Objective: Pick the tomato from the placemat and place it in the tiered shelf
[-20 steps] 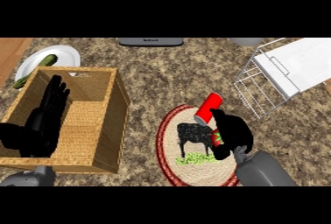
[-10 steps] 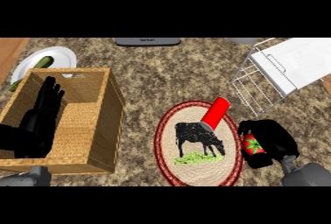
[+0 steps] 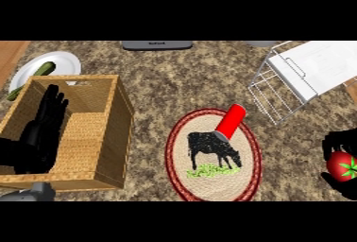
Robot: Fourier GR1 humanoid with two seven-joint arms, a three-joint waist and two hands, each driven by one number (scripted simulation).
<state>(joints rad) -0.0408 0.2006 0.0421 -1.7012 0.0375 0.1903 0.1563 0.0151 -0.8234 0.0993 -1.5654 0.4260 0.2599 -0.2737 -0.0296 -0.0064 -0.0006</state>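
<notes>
Open speckled stone counter [image 3: 181, 80] lies between the round woven placemat with a cow picture [image 3: 213, 156] and the white wire tiered shelf [image 3: 300, 75] at upper right. A red cylinder [image 3: 230, 122] lies tilted on the placemat's upper edge, partly across that route. The right hand [image 3: 342, 163], curled round the red tomato [image 3: 343, 166], is right of the placemat, below the shelf, with bare counter between them.

We looked down on a home kitchen: a speckled stone counter [image 3: 181, 80] carried a plate [image 3: 59, 64] with a green vegetable [image 3: 43, 69], a cow-print placemat [image 3: 209, 158], a wicker basket [image 3: 105, 137] and a white wire shelf [image 3: 300, 78].
</notes>
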